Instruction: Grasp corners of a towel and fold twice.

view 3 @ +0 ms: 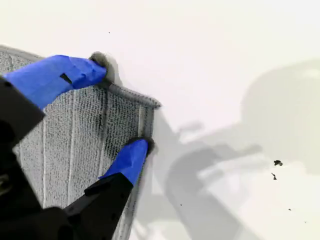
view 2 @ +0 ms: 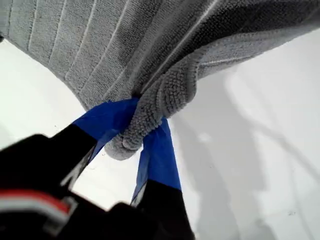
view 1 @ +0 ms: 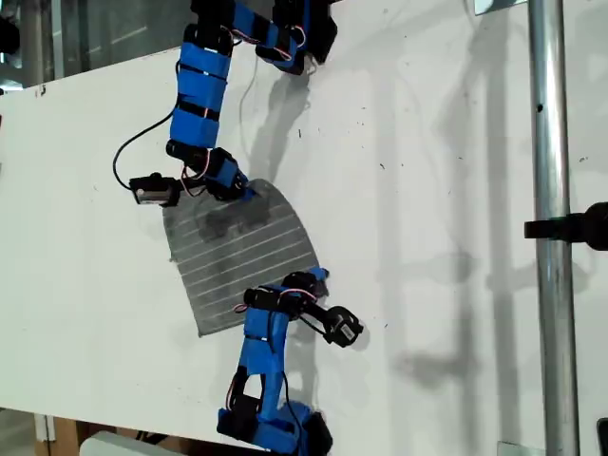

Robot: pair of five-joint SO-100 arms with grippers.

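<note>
The grey striped towel (view 1: 237, 252) lies on the white table (view 1: 427, 190) between the two arms. In the exterior view the lower arm carries my first gripper (view 1: 318, 277), at the towel's right-hand corner. It is shut on that corner (view 2: 130, 137), which bunches between the blue fingers (view 2: 155, 150) while the towel (view 2: 125, 45) rises off the table. My second gripper (view 1: 244, 190), on the upper arm, stands open over the towel's top corner (view 3: 152, 104). One of its fingertips (view 3: 97, 69) is at the far hem and the other (view 3: 137, 150) rests on the towel (view 3: 85, 135).
A vertical metal pole (view 1: 546, 228) with a black clamp (view 1: 575, 228) stands at the exterior view's right. The arm bases sit at the top (view 1: 304, 38) and bottom (view 1: 275, 427) of that view. The table's edges run along its top and bottom.
</note>
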